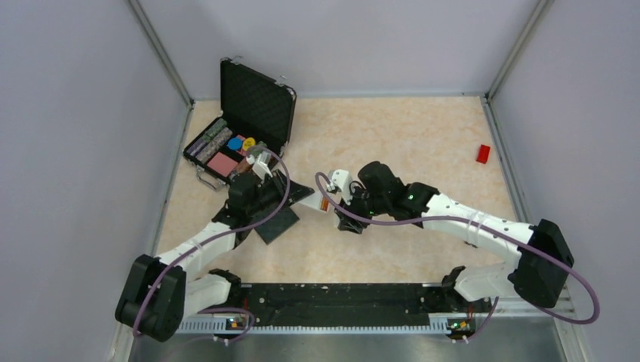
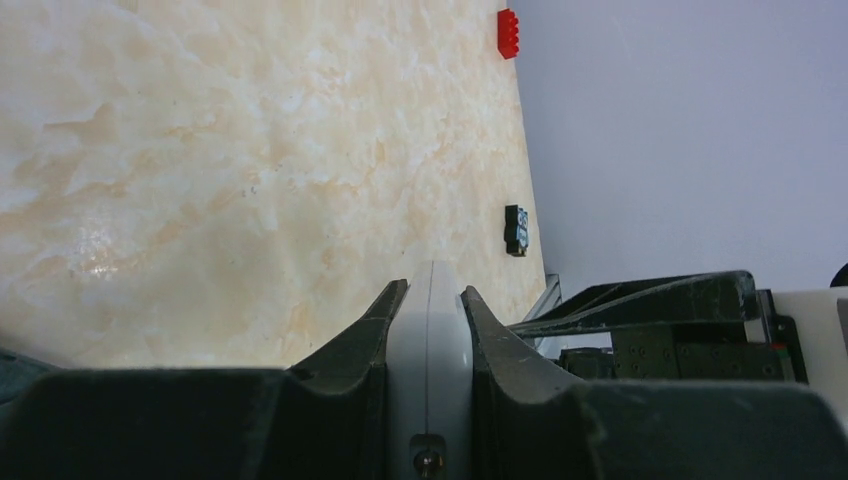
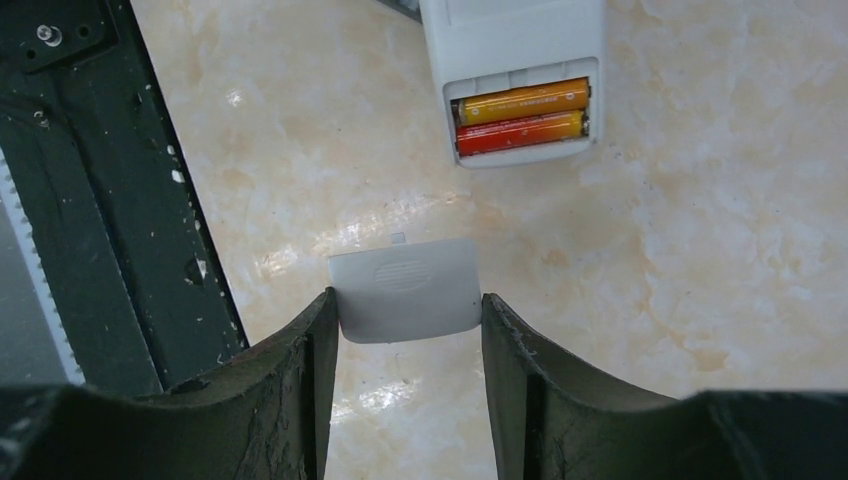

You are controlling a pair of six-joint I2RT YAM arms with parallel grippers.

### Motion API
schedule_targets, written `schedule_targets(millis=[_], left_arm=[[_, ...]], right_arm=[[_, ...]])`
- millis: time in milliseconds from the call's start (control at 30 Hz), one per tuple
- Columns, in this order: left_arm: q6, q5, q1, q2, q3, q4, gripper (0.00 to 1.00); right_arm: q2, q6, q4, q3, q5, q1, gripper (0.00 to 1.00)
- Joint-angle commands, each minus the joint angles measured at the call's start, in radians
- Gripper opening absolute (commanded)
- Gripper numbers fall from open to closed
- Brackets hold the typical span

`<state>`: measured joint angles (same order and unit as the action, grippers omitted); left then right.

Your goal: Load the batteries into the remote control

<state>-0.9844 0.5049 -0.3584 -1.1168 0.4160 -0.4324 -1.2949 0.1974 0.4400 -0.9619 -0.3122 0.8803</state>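
Right gripper (image 3: 407, 325) pinching the grey battery cover (image 3: 405, 290), it seems, two batteries (image 3: 520, 117) seated side by side in the open slot of the remote (image 3: 510, 35) just beyond, left gripper (image 2: 432, 300) clamped on that remote.

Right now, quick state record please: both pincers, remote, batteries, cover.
left pincer: shut on remote control, clamped on its two sides
right pincer: shut on battery cover
remote control: slot side faces the right wrist camera, slot uncovered
batteries: two, seated side by side in the slot
battery cover: off the remote, apart from it, below the slot in the right wrist view
step not yet done: cover onto slot
other items: red block by the right wall; open case at far left
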Motion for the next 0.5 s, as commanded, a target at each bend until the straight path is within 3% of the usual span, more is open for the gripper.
schedule_targets(millis=[0,467], left_arm=[[0.008,-0.057,-0.04,-0.007,0.052,-0.096,0.0],[0.044,-0.061,-0.117,0.003,0.049,-0.058,0.0]], right_arm=[[0.041,-0.042,-0.069,0.006,0.093,0.046,0.36],[0.027,-0.064,-0.108,0.007,0.199,0.078,0.35]])
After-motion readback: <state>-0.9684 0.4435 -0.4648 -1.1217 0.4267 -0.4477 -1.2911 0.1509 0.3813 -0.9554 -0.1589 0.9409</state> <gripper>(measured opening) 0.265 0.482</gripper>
